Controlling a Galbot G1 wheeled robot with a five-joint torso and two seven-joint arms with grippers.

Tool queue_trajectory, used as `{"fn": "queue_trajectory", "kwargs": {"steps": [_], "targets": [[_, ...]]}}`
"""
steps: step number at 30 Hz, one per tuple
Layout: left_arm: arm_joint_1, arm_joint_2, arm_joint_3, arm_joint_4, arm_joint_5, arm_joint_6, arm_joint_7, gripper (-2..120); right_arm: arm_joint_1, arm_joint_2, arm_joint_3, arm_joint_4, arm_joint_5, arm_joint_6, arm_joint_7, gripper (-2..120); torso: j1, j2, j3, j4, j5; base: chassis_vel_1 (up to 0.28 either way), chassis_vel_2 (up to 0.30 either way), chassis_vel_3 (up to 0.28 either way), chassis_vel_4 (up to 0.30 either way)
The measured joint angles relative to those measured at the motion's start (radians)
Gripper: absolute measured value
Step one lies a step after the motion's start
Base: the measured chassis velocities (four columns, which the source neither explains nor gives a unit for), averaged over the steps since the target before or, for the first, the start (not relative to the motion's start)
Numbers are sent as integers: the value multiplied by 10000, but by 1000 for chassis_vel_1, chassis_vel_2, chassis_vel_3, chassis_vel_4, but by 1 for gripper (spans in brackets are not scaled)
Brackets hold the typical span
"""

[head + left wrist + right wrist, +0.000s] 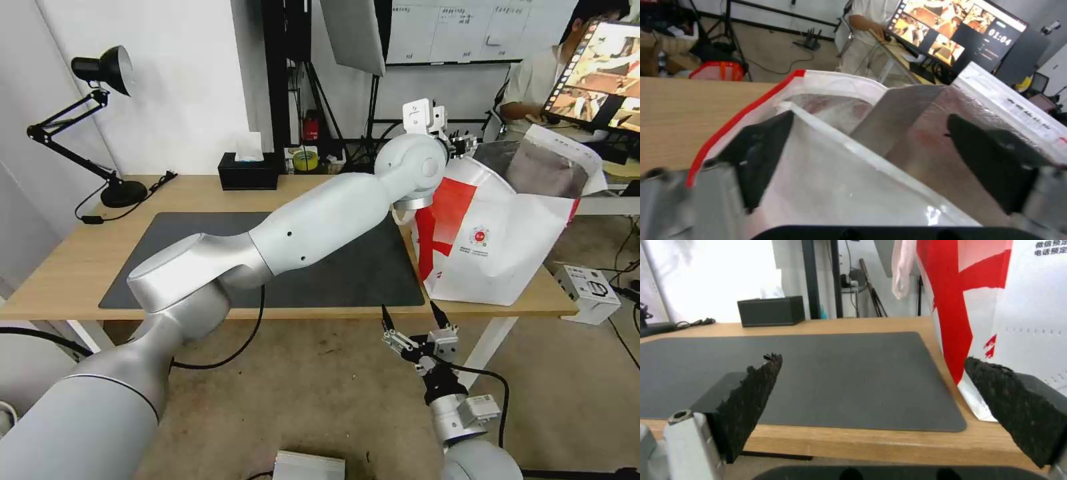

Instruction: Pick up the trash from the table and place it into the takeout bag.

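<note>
Only "01:04" on monitor (998, 36)

The table (73, 267) is pale wood under a matt grey mat (840, 373); the bag (520, 247) is glossy white, lined with crinkled silver foil.

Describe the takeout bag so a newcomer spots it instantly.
Start at the long light-wood table with its dark grey mat. At its right end stands a large white bag with red side panels, silver foil lining and a round red logo, far taller than the low black tissue box.
</note>
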Motion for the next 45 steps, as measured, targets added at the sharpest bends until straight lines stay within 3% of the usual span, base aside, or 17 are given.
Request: {"fn": "queue_trajectory", "kwargs": {"steps": [15,25,32,35,36,39,45], "targets": [[138,6,101,-83,131,25,531,100,0,0,0,0,1,0,0,100,0,0,0,0,0,0,0,0,0],[44,143,-552,-587,643,476,1137,100,1,0,0,0,0,0,0,100,1,-1,0,-2,0,0,0,0,0],[112,1009,-595,-1241,1413,583,1836,100,1,0,0,0,0,0,0,100,0,0,-1,0,-1,0,0,0,0],[545,1932,-545,-1553,3043,463,2753,100,0,0,0,0,0,0,0,100,0,0,0,0,-2,0,0,0,0],[545,1932,-545,-1553,3043,463,2753,100,0,0,0,0,0,0,0,100,0,0,0,0,-2,0,0,0,0],[1204,2854,-580,-1953,4223,169,3530,100,0,0,0,0,0,0,0,100,0,0,1,0,-4,0,0,0,0],[2400,3991,-1062,-2765,5267,-329,3979,100,1,0,0,0,0,0,0,100,0,-1,1,2,-4,0,0,0,0]]}}
